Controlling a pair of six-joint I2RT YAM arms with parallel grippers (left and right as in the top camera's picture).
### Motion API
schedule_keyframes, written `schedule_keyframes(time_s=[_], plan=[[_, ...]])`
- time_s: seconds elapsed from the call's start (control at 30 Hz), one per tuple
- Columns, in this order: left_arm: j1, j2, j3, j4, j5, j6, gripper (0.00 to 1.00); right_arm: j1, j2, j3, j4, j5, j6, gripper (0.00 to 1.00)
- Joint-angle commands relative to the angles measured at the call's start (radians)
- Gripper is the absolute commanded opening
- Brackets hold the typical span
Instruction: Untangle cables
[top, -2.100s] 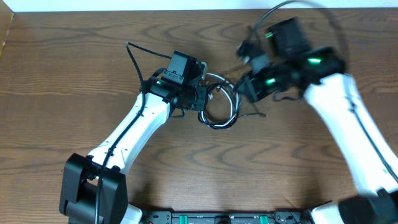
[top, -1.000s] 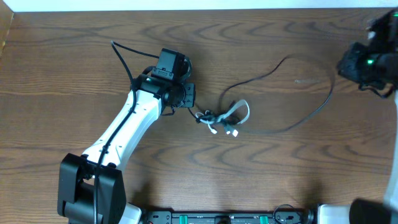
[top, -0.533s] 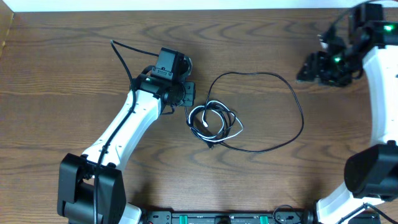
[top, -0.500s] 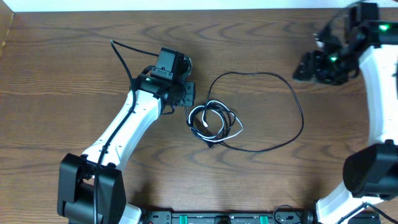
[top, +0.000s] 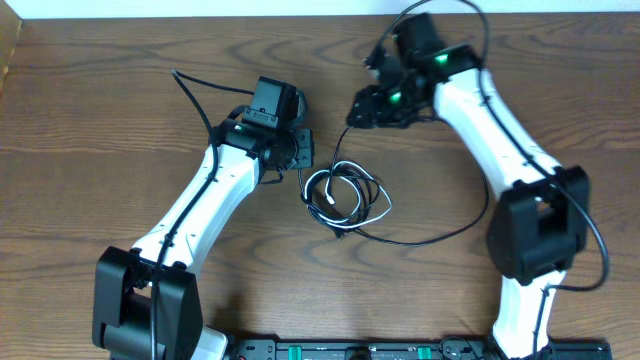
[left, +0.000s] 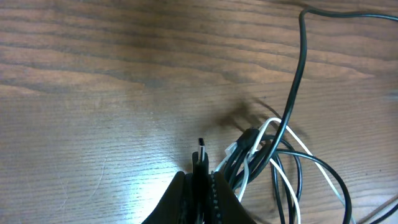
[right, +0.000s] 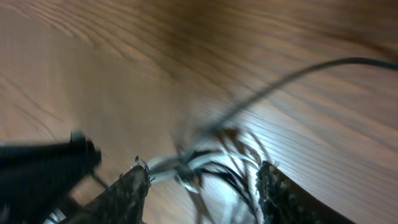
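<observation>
**Cable tangle at mid-table, one plug pinched**

A wooden tabletop (top: 100, 120) is spanned by the left arm (top: 215, 195) and the right arm (top: 490, 110). The cables (top: 343, 195) are bunched near its middle. From them a black cable (top: 478, 205) is looped out toward the right edge, and a white cable (top: 383, 212) is wound through the bunch. The left gripper (left: 200, 177) is pressed together on a small plug (left: 201, 151) just left of the bunch. The right gripper (right: 202, 180) is held spread above the bunch, nearer the far edge; this view is blurred.

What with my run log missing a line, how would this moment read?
left jaws: shut on cable end | right jaws: open, facing tangle | status: not untangled
</observation>
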Motion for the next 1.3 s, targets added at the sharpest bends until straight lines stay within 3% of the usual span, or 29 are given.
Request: schedule_keyframes(time_s=[0.0,0.27,0.53,0.63,0.87,1.07,1.27], plan=[[0.006,-0.001,-0.004,-0.002,-0.006,-0.024,0.07,0.056,0.074,0.009,0.048,-0.021,0.152,0.49],[0.006,-0.001,-0.004,-0.002,-0.006,-0.024,0.07,0.106,0.127,0.009,0.112,-0.021,0.195,0.33],[0.006,-0.001,-0.004,-0.001,-0.006,-0.024,0.07,0.113,0.127,0.009,0.074,0.002,0.194,0.28],[0.006,-0.001,-0.004,-0.002,-0.006,-0.024,0.07,0.124,0.127,0.009,0.078,0.016,0.182,0.01],[0.006,-0.001,-0.004,-0.002,-0.008,-0.023,0.07,0.074,0.058,0.038,0.043,0.0,0.084,0.01],[0.006,-0.001,-0.004,-0.002,-0.034,-0.023,0.07,-0.073,-0.201,0.039,-0.06,-0.05,-0.028,0.01],[0.006,-0.001,-0.004,0.003,-0.037,0.0,0.07,-0.264,-0.415,0.039,-0.171,0.164,0.027,0.01]])
